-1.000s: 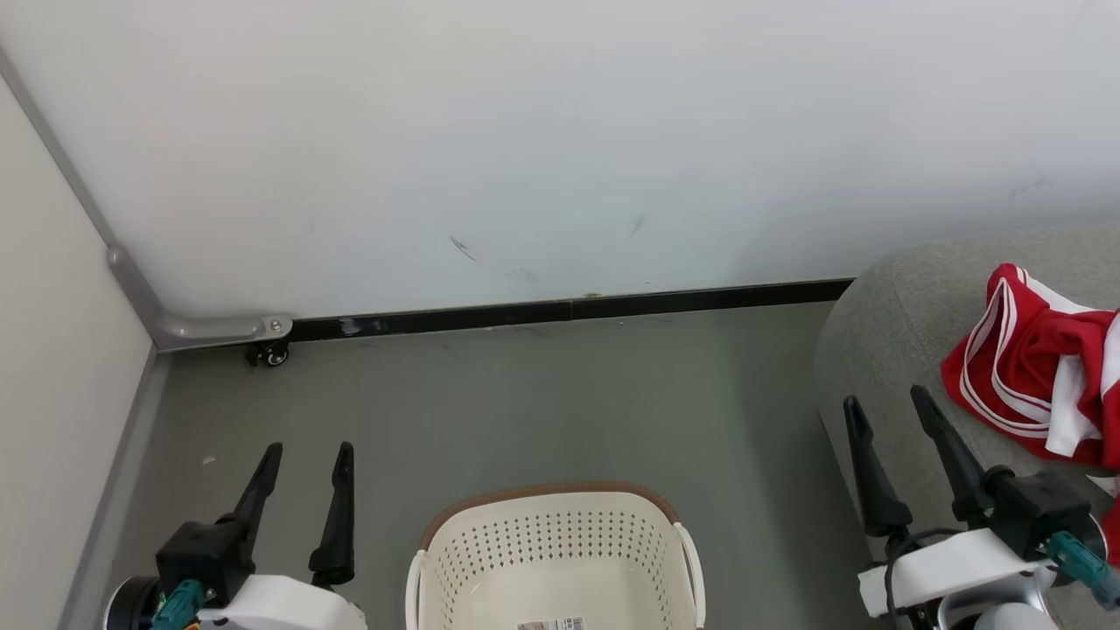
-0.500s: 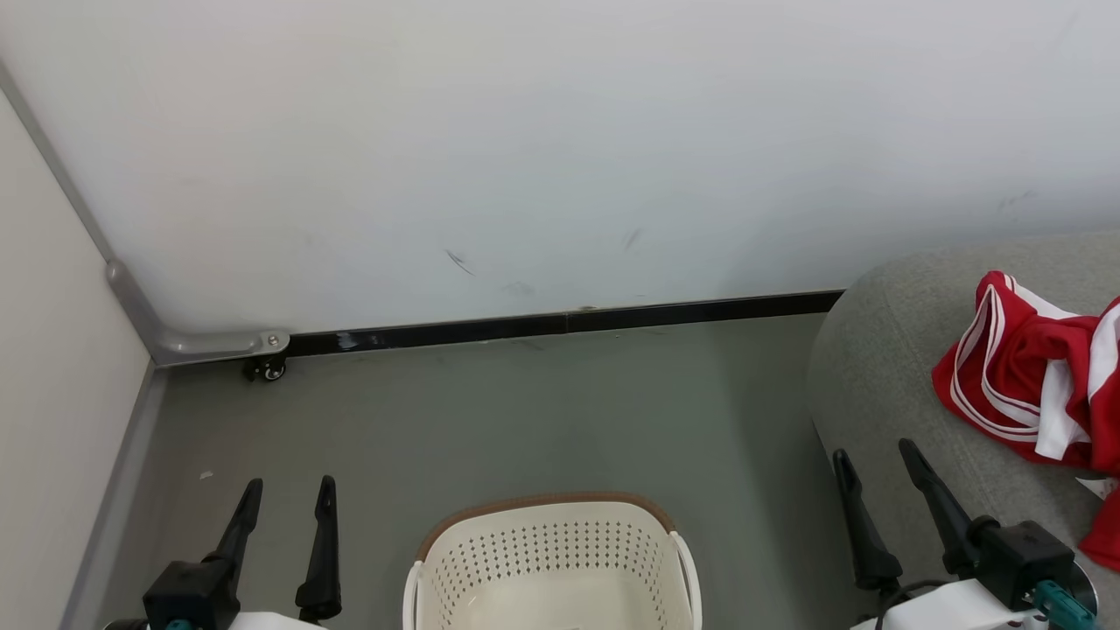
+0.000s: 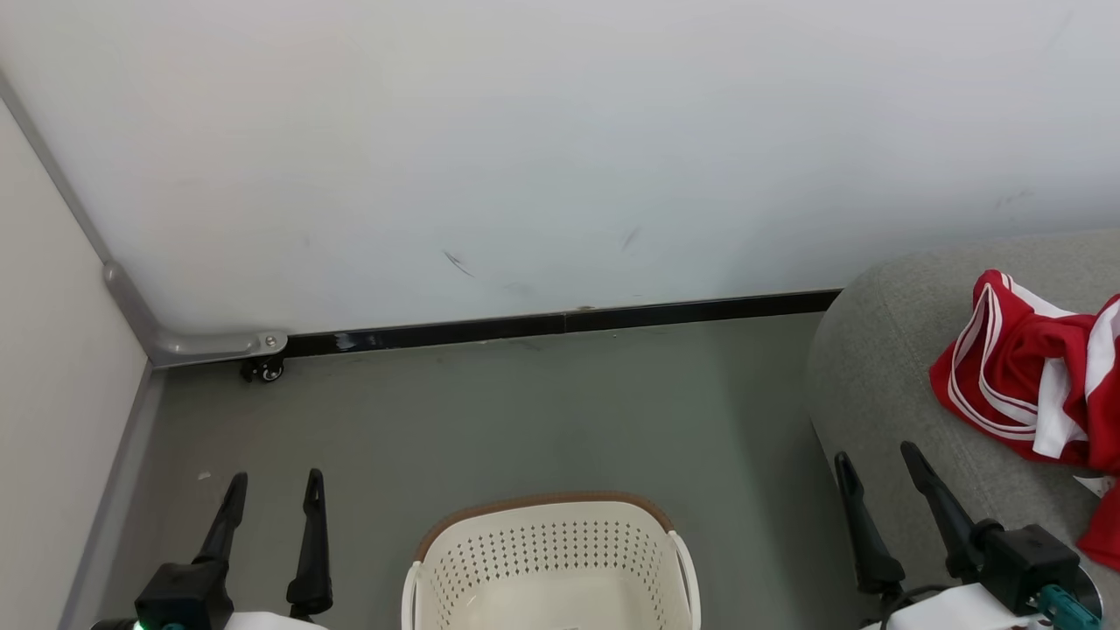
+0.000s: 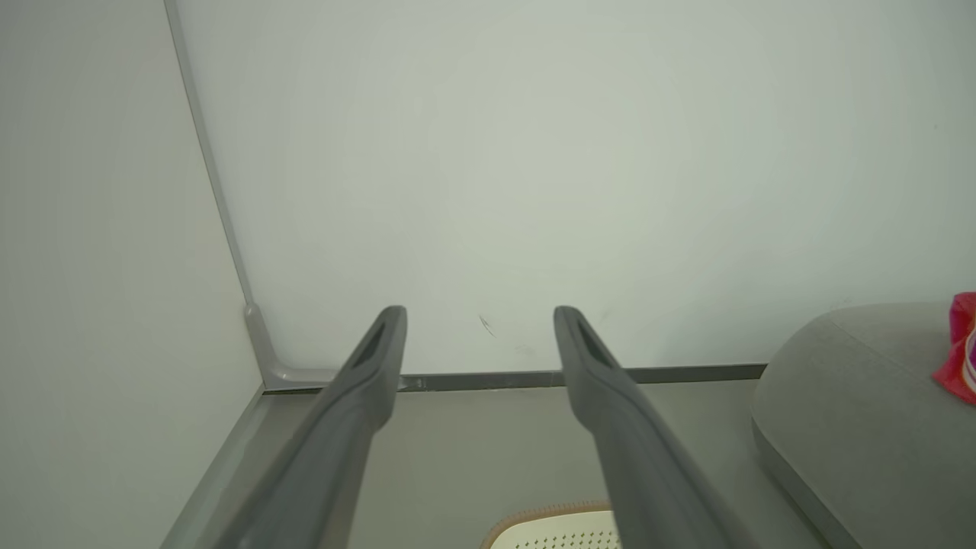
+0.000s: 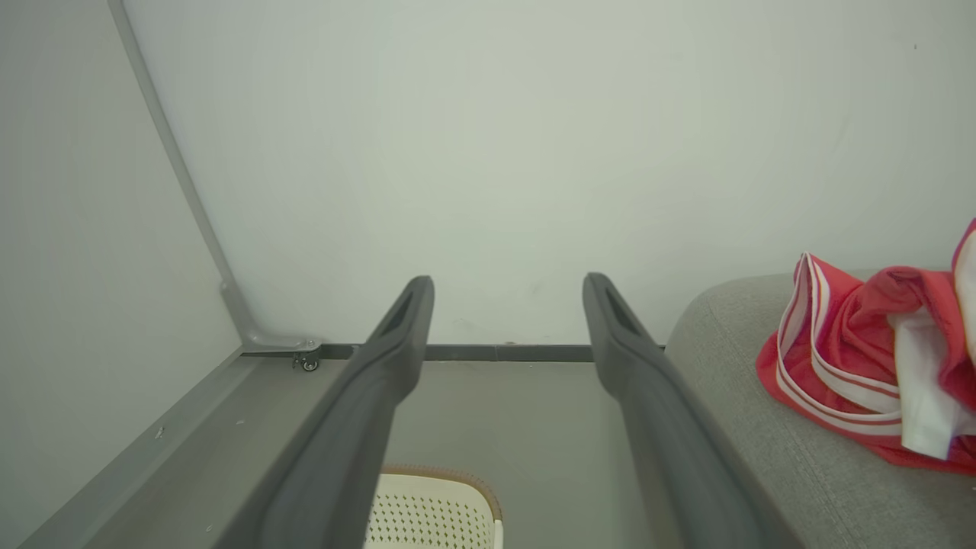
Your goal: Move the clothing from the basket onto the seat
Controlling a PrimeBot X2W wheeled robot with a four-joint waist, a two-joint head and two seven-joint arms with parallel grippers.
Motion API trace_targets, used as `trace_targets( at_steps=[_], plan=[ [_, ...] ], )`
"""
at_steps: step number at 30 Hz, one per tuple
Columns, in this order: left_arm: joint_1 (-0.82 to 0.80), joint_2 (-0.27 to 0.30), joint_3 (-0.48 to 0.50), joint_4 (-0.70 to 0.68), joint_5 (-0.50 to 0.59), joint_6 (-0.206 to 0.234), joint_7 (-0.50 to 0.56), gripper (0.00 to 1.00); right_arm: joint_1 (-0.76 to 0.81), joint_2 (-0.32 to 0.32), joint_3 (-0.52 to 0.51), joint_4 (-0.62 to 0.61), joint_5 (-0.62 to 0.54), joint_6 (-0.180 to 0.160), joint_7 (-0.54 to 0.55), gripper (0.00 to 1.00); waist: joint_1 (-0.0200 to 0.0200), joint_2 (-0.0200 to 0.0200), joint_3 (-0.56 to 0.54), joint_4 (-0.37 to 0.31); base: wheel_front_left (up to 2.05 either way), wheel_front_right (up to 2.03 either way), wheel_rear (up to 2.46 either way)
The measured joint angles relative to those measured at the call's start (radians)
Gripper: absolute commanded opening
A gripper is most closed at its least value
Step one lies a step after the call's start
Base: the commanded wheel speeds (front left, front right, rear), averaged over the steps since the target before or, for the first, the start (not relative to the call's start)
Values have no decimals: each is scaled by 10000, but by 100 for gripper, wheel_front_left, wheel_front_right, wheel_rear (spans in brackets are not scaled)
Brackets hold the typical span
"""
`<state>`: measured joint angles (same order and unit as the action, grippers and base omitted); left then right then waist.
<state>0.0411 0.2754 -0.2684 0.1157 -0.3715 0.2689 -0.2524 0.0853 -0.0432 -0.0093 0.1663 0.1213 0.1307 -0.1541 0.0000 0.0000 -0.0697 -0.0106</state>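
Clothing: You will find the clothing (image 3: 1032, 385), red with white stripes and a white panel, lying bunched on the seat (image 3: 884, 367) at the right edge of your head view. Part of it runs off the frame.
Seat: Grey upholstered cushion with a rounded corner. It stands on the floor (image 3: 525, 411) to the right of the basket, apart from it.
Basket: The basket (image 3: 547, 547) sits on the floor at the bottom centre of your head view, between the two pincers. It has a cream perforated wall and a brown rim. The part of its inside that you can see is bare plastic, and the frame cuts off the rest.
Left pincer: The left pincer (image 3: 276, 477) is at the lower left, beside the basket, with its fingers pointing toward the wall (image 3: 525, 131). The fingers are spread well apart and grip nothing. In your left wrist view, floor and wall show between them.
Right pincer: The right pincer (image 3: 876, 452) is at the lower right, across the seat's left edge in the head view. It is near the clothing but clear of it. The fingers are spread well apart and grip nothing.
Surroundings: A dark baseboard (image 3: 682, 308) runs along the foot of the wall. A small caster (image 3: 267, 370) sits at its left end.
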Motion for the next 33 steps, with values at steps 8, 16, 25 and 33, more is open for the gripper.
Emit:
trace_targets(
  at_steps=[8,16,25,33],
  plan=[
    [1,17,123,33,157,140,0,100,151,2,35,-138,84,0,88,100,0,0,62,-2,0,0,0],
    [1,12,104,96,255,140,0,100,168,4,90,-261,295,0,92,100,0,0,115,-1,0,0,0],
    [2,-12,136,128,341,188,0,100,178,4,102,-337,384,0,150,100,0,0,176,39,0,0,0],
    [4,-21,188,159,414,186,0,100,178,4,88,-389,387,0,155,100,0,0,226,76,0,0,0]
  ],
)
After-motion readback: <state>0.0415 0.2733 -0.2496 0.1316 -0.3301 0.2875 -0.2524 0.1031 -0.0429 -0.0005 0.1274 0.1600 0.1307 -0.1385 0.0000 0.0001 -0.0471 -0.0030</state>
